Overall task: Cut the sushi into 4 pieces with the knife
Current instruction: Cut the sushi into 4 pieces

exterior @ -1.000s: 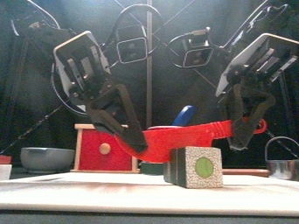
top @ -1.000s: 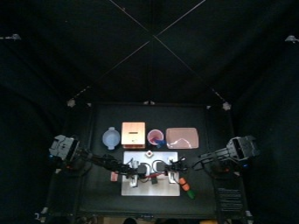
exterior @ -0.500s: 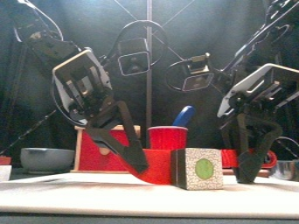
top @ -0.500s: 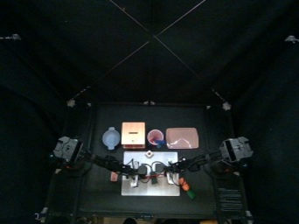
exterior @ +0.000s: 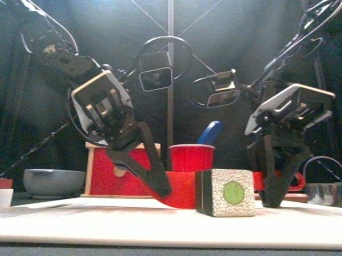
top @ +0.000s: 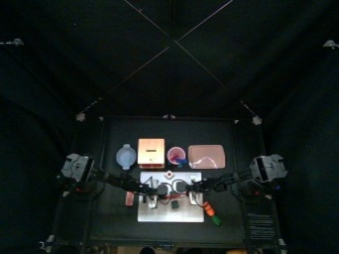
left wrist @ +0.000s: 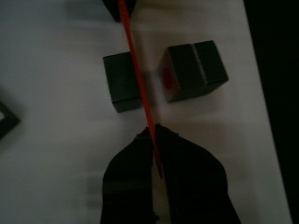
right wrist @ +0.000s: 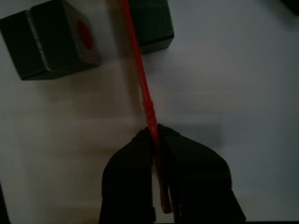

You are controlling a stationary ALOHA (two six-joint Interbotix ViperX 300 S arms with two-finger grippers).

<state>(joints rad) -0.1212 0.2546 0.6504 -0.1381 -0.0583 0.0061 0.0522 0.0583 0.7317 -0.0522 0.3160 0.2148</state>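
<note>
Setting this moment against the one a second ago, the red knife [left wrist: 135, 79] is found much lower. It was then carried across above the top of the sushi, and it is now held down close to the white cutting board [top: 172, 212], both arms being sunk accordingly in the front view. The knife is clamped from both sides: the left gripper [left wrist: 149, 140] is closed tight on it from one side and the right gripper [right wrist: 156, 136] from the other, with nothing but the thin red strip between either pair of jaws. Three sushi pieces [left wrist: 121, 83] [left wrist: 198, 70] are counted on the board, two of them just beside each other, and the blade is laid along the gap between them, over the edge of one piece. Whether the blade touches the board cannot be told. Two knives are counted in all: the red one in the grippers and a blue knife [exterior: 210, 132] standing in the single red cup [exterior: 191, 157]. Behind the board, one blue-grey bowl [top: 126, 156], one wooden box [top: 151, 152] with a red drawer front, the cup and one pink tray [top: 208, 156] are ranged in a row from left to right.
</note>
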